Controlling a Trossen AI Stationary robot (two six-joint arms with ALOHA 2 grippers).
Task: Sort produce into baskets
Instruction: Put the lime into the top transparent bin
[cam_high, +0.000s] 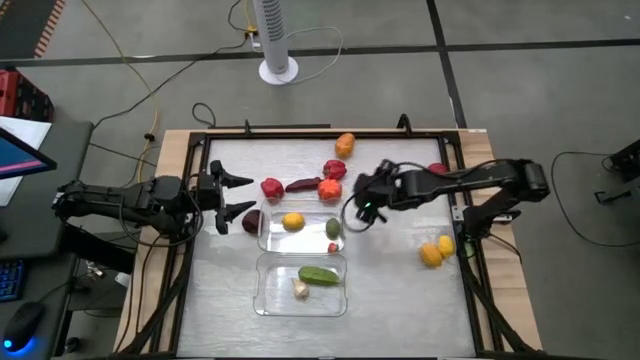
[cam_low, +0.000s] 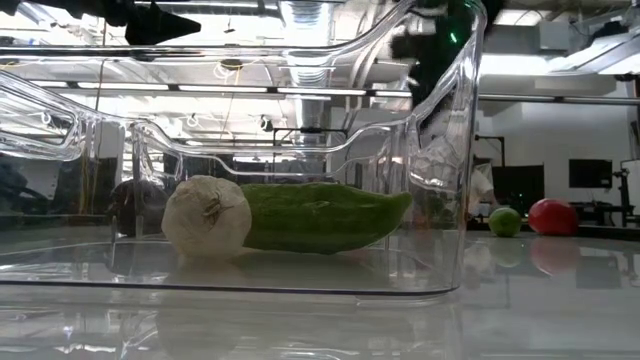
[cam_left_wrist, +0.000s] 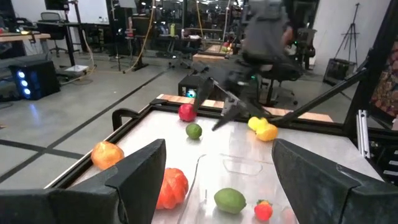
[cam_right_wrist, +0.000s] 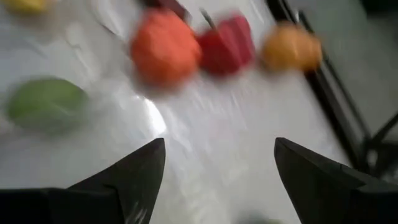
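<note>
From above, the right claw (cam_high: 358, 208) hangs spread and empty beside the far clear rectangular plastic tub (cam_high: 268, 232), which holds a yellow lemon (cam_high: 292, 221). The low view shows the pale garlic bulb (cam_low: 206, 219) touching the long green cucumber (cam_low: 318, 215) in the near clear tub (cam_low: 440, 180). The left claw (cam_high: 238, 196) waits spread at the surface's (cam_high: 400, 290) left side.

white fan base (cam_high: 278, 70) beyond table (cam_high: 400, 290); cables on floor.

Two clear baskets sit mid-table. Far basket (cam_high: 268, 232) holds a yellow lemon (cam_high: 293, 222), a green lime (cam_high: 333, 229) and a small red piece (cam_high: 333, 247). Near basket (cam_high: 266, 290) holds a green cucumber (cam_high: 318, 275) touching a pale garlic bulb (cam_high: 301, 290). Remaining produce lies loose on the table.
</note>
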